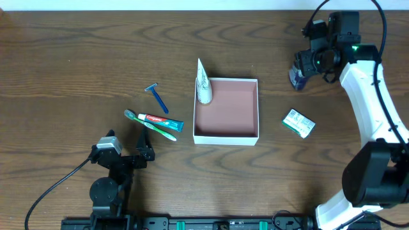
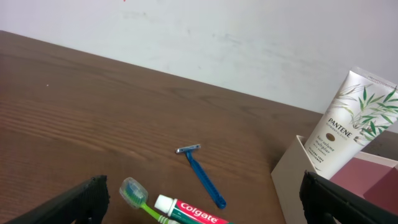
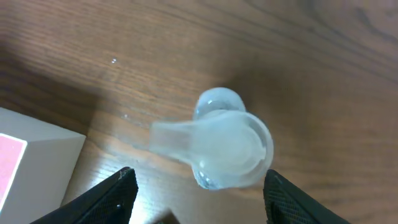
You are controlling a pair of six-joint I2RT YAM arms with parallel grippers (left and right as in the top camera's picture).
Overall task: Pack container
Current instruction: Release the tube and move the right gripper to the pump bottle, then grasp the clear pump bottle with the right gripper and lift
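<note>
Overhead, container (image 1: 226,137): sits in the middle of the brown counter (image 1: 64,64), open, reddish-brown inside.
Overhead, tube (image 1: 202,86): white, it leans in the container's 10 o'clock corner.
Overhead, razor (image 1: 157,97): blue, on the counter at 9 o'clock from the container.
Overhead, toothpaste (image 1: 160,121) and toothbrush (image 1: 150,126): they lie side by side at 8 o'clock from the container, touching.
Overhead, carton (image 1: 299,123): small, green and white, at 3 o'clock from the container, apart from it.
Overhead, left tool (image 1: 126,148): at 8 o'clock, near the toothbrush, spread wide and holding nothing.
Overhead, right tool (image 1: 307,64): at 2 o'clock, over a small clear bottle (image 1: 295,78).
Left wrist, fingers: wide apart at the bottom corners; the razor, toothbrush and toothpaste lie between them, farther off.
Left wrist, container: its white wall is at 4 o'clock, with the tube standing in it.
Right wrist, bottle: seen from above, between the two fingers.
Right wrist, right tool: spread, one finger on each side of the bottle; I cannot tell if they touch it.
Right wrist, container: one white corner at 8 o'clock.
</note>
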